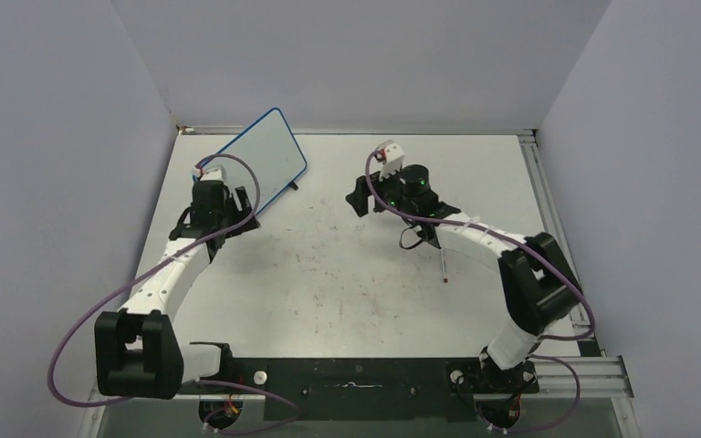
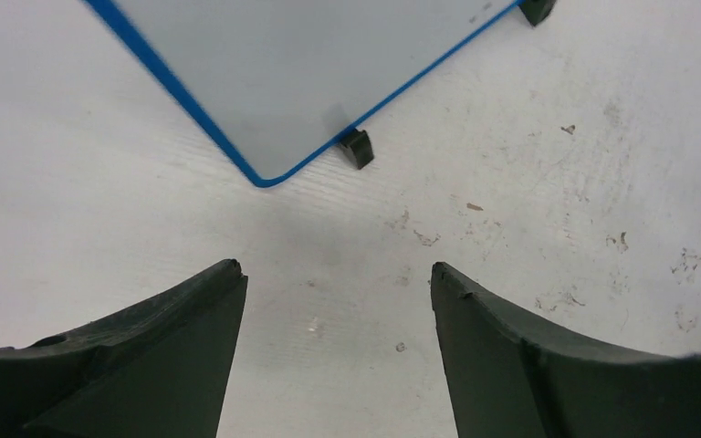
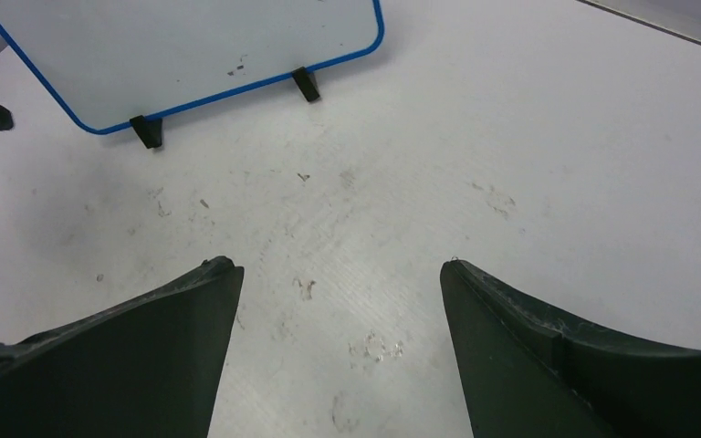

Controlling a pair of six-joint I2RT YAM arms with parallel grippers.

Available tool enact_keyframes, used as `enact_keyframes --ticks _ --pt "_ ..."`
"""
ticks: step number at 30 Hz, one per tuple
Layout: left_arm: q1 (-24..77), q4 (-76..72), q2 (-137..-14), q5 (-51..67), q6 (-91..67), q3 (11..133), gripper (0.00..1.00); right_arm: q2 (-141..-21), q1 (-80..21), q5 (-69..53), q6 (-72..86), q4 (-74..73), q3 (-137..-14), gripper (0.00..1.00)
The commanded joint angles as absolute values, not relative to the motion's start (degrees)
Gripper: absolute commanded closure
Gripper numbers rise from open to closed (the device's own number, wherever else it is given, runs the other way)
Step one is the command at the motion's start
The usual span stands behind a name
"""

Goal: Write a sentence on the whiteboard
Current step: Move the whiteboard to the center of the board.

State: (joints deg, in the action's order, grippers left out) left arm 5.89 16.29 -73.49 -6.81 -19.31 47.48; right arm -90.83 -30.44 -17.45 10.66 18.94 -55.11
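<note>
Board: the board (image 1: 260, 155) stands tilted on black feet (image 3: 145, 130) in the far-left part of the table (image 1: 329, 283), near the left and back walls.
Board edges: thin blue frame, rounded corners; one lower corner points at the left gripper (image 2: 333, 274), close ahead of it but apart.
Left gripper: fingers spread wide, nothing between them, stained tabletop below.
Right gripper: the right gripper (image 3: 338, 265) is spread too and holds nothing; it is well apart from the board, whose long lower edge and two feet lie ahead of it.
Open room: scuffed white surface stretches between the two grippers and toward the near edge.
Marker: a thin marker (image 1: 443, 265) lies on the table just beside the right forearm, its red end nearer the arm bases.
Right edge: a metal rail (image 1: 538, 182) runs along the table.
Cut off: both wrist views crop the board's upper part.
Hard to tell: the board's face looks plain; a few specks (image 3: 237, 66) near its lower edge are too small to read. In the top view both sets of fingertips are visible, sticking out from the wrists.
</note>
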Motion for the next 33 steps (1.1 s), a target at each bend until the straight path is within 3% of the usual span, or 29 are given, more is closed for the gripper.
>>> enact_keyframes --ticks 1,5,12,22,33 --pt "0.3 20.2 -66.9 -3.6 -24.8 48.7 0.27 -103.9 -32.7 -22.0 8.4 23.1 -66.3 0.2" --pt "-1.4 20.2 -61.7 -5.9 -23.0 49.0 0.19 -116.2 -34.5 -22.6 7.1 19.7 -78.7 0.27" --pt "-7.5 19.6 -61.4 -1.5 -24.0 50.2 0.17 -131.8 -36.7 -20.4 4.4 14.2 -96.7 0.39" --pt "-9.0 20.6 -60.0 -3.6 -23.2 50.7 0.16 -143.1 -39.3 -17.2 0.5 9.3 -110.8 0.46" --pt "-10.1 20.7 -59.2 -3.8 -22.8 50.8 0.13 -148.7 -41.8 -13.8 -4.3 8.0 -118.0 0.53"
